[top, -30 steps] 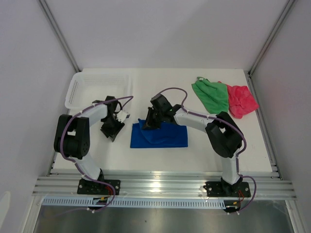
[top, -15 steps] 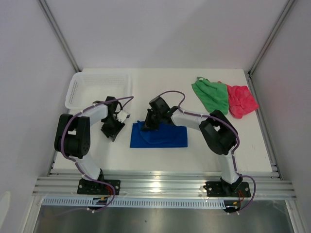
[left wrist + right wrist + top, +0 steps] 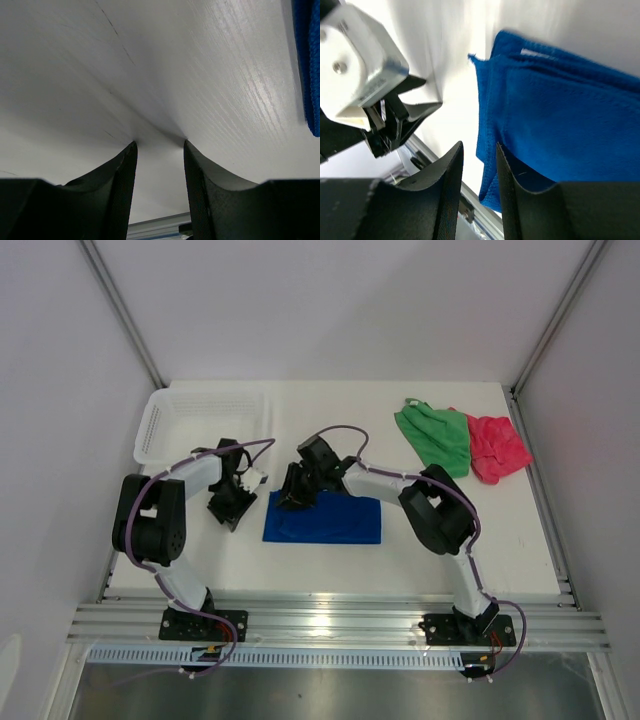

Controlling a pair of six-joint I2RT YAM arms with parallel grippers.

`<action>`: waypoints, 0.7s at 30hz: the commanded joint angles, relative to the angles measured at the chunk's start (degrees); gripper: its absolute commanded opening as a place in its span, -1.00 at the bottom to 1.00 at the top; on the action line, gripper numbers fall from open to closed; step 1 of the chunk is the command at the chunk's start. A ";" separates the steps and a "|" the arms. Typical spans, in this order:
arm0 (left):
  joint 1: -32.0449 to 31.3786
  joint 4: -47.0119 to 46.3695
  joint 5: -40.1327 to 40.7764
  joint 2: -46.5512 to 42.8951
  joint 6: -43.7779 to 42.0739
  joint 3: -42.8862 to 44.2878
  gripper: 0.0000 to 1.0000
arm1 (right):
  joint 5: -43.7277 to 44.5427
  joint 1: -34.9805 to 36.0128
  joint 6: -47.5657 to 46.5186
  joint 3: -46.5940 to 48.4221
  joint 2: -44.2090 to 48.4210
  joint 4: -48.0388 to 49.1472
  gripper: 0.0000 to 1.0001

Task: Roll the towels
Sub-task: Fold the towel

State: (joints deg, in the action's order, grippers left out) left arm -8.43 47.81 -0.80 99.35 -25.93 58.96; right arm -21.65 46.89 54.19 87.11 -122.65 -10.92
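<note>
Hovering right tool point(image 3: 291, 496) at blue towel's point(image 3: 325, 523) far-left corner, mid-tabletop point(image 3: 330, 420); fingers apart, empty. Left tool point(image 3: 226, 510) apart too. I'd pinch all layers and roll straight.

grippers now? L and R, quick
Left gripper: open, holding nothing.
Right gripper: open, nothing between its jaws; the blue towel lies beside it, not gripped.
</note>
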 commanded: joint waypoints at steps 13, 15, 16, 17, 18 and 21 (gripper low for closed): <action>-1.15 11.23 -13.08 -7.06 -0.26 9.85 -0.05 | 5.21 -1.09 -13.86 -10.44 22.17 -9.05 -0.28; -4.48 12.65 -15.28 -9.43 -0.87 10.74 -0.03 | 5.91 -3.20 -12.54 -18.88 28.15 -7.55 -0.28; -7.45 13.00 -15.29 -10.05 -0.87 10.22 -0.02 | 6.87 -5.65 -12.19 -24.04 31.65 -7.19 -0.28; -9.05 13.01 -15.29 -10.23 -0.70 10.38 -0.02 | 7.84 -6.89 -12.10 -26.36 31.68 -7.36 -0.28; -10.63 13.01 -15.20 -10.06 -0.35 9.69 -0.01 | 8.89 -8.30 -11.83 -28.55 34.73 -7.80 -0.28; -16.26 11.96 -13.62 -7.96 1.23 9.24 -0.01 | 9.61 -14.27 -11.74 -36.89 41.23 -7.02 -0.28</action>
State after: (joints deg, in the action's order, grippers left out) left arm -20.56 58.11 -12.69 90.04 -25.76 68.03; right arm -15.75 36.97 42.63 57.14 -85.89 -17.39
